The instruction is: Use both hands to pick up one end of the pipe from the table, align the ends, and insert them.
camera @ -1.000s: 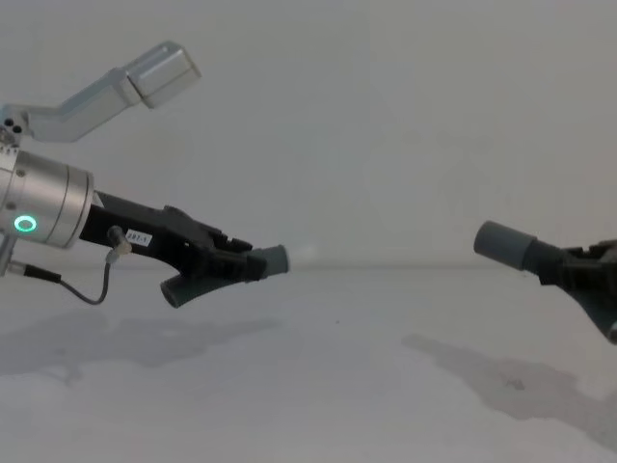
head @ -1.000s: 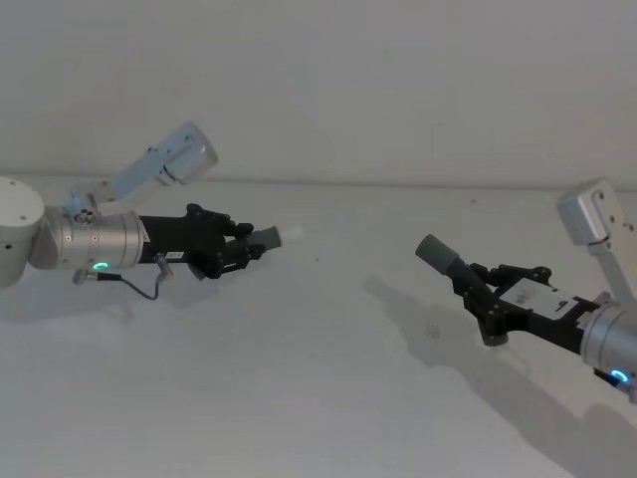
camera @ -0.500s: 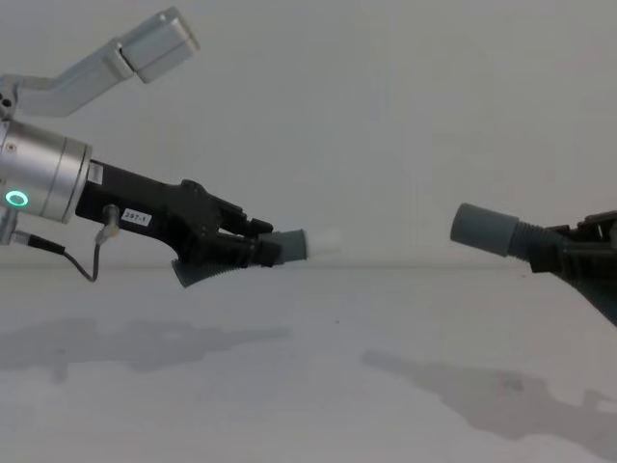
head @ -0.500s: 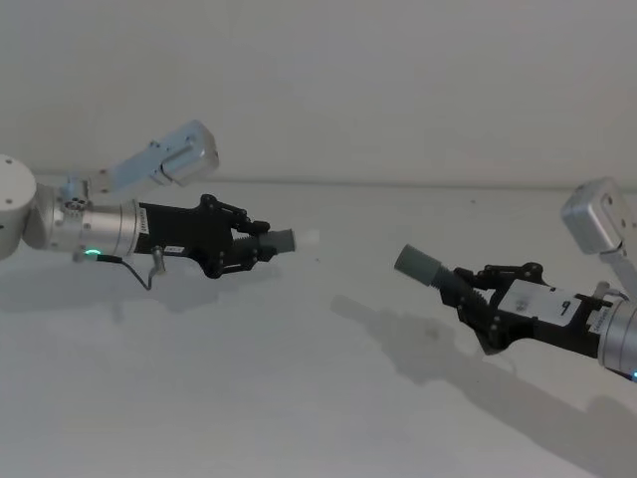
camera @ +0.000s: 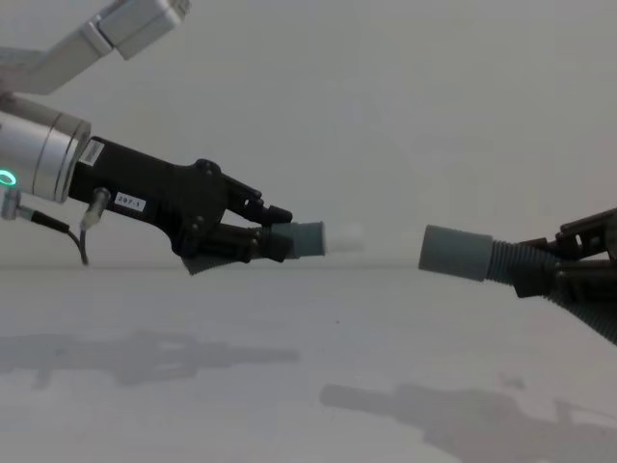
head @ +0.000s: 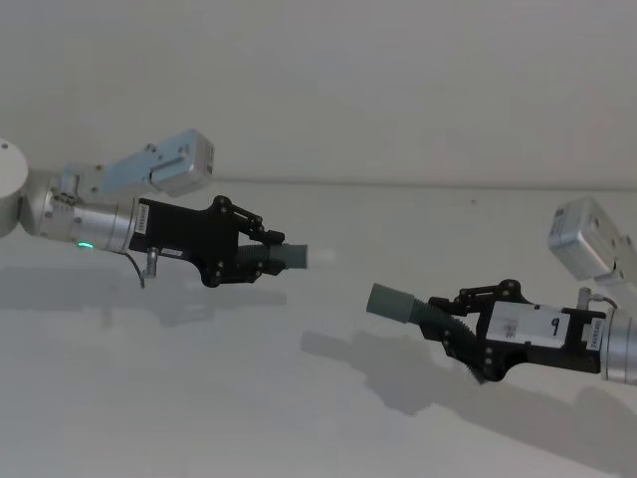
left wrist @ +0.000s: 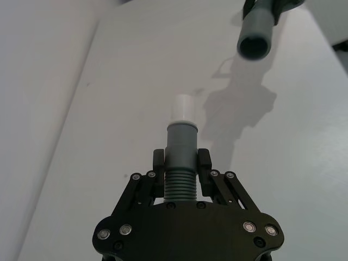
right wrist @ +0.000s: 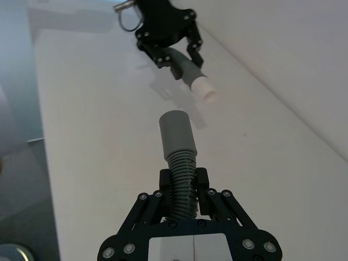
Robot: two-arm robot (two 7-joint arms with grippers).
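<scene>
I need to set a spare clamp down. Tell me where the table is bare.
The table is bare along the near side, below both arms, and at the back by the wall. Crowded: the air between the white-tipped pipe in the left end effector and the grey-cuffed pipe in the right end effector.

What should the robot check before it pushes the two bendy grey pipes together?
1. Left gripper shut on the white-tipped dark grey ridged hose: ok.
2. Right gripper shut on the second ridged hose with the wide plain grey cuff: ok.
3. Both hoses lifted off the white table: ok.
4. Ends facing each other: ok.
5. Ends lined up: not ok, the cuff sits lower than the white tip in the chest view.
6. Tip inside cuff: not ok, gap between them.
</scene>
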